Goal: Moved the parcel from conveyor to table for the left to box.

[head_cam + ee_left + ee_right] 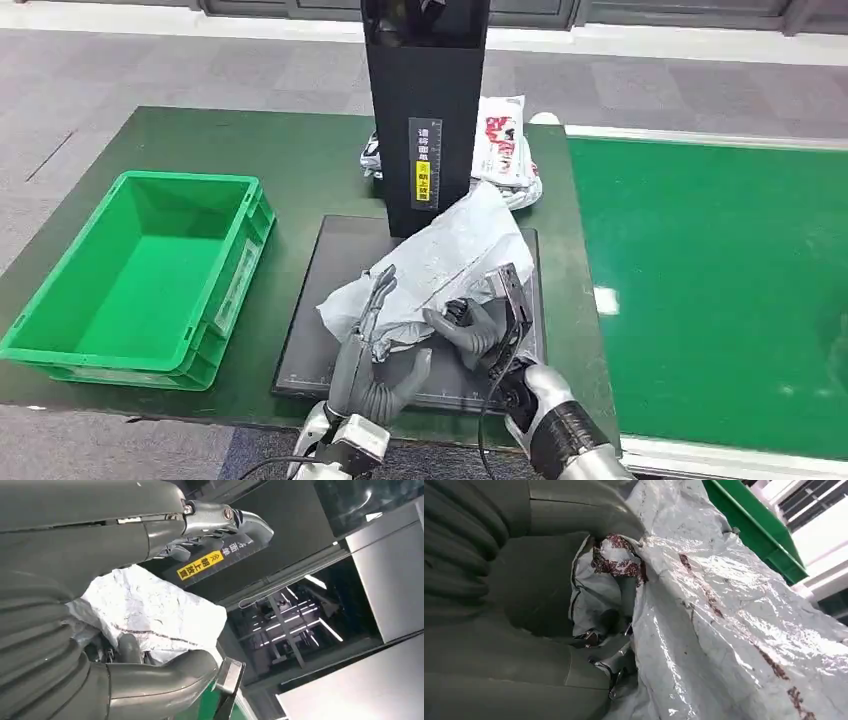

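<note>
A: Where is the crumpled silver-grey plastic mailer parcel (440,265) placed now?

B: It is lying on the flat dark square platform (320,330) near the front edge of the green-covered table (290,160), just before the tall black upright post (425,100). The dark green conveyor belt (720,290) is seen at the table's right edge, and the parcel is already off it.

A: Is the parcel held?

B: It is being let go by the right hand (478,325) at its near right corner; in the right wrist view the film is seen gathered between the thumb and the dark fingers (616,625). The left hand (375,375) is laid against the near left side of the parcel, with its fingers spread upward along the film. No real grip is made there.

A: What is asked for the step in hand?

B: It is judged that the parcel is being let go onto the platform. A firm hold should then be taken on a thick fold, not on loose film. The film looks slippery and soft, so the parcel may sag or slide.

A: And then?

B: The parcel should be lifted clear of the platform and carried to the empty green plastic crate (150,275) at the table's left edge, and let go low inside the walls.
</note>
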